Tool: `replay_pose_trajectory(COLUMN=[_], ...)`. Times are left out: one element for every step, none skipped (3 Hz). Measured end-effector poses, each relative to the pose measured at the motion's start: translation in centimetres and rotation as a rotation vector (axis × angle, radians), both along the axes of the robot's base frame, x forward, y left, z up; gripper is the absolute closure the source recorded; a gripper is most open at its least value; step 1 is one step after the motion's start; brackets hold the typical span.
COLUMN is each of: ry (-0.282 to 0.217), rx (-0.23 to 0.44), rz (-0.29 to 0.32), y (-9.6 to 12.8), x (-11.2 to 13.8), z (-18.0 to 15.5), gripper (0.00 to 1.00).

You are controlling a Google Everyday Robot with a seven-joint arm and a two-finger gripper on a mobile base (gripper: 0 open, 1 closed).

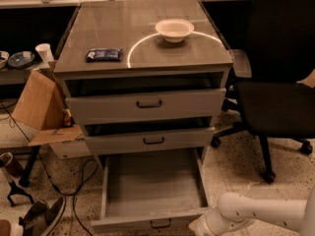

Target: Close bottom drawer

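Currently the lowest grey cabinet drawer, the bottom drawer (152, 183), is pulled far out. Its plain grey interior is exposed and its short front panel with the small dark bar handle (160, 223) sits at the lower frame edge. The white robot arm (266, 214) enters from the right, low down. Its gripper (201, 228) is just beside the drawer's front right corner and largely cut off by the frame; it's spread wide, but can't tell if it's touching the panel. The middle drawer (152, 141) and the taller top drawer (147, 104) each stand slightly ajar. On the cabinet's top surface (147, 14) are a white round bowl (174, 29) and, well apart to its left, a dark blue flat packet (104, 54). A black office chair (280, 82) stands to the right and a brown cardboard box (39, 102) to the left.
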State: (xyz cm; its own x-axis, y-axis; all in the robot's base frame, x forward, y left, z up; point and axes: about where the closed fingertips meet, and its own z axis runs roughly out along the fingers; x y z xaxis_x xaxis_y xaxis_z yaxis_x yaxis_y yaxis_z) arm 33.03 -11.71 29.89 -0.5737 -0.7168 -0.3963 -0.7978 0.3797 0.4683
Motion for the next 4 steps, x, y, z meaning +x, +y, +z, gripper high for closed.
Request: replay_pose_trajectory(ry=[0.029,0.029,0.010,-0.019], rx=[-0.006,-0.020,-0.034,-0.049], rz=[-0.010,-0.022,-0.033,-0.025], y=[-1.2,-1.7,-2.2,-2.7], x=[-0.5,-0.1,1.5,4.0], z=[-5.6,-8.2,-10.3,-12.8], gripper=[0.47,0.71,0.94,1.00])
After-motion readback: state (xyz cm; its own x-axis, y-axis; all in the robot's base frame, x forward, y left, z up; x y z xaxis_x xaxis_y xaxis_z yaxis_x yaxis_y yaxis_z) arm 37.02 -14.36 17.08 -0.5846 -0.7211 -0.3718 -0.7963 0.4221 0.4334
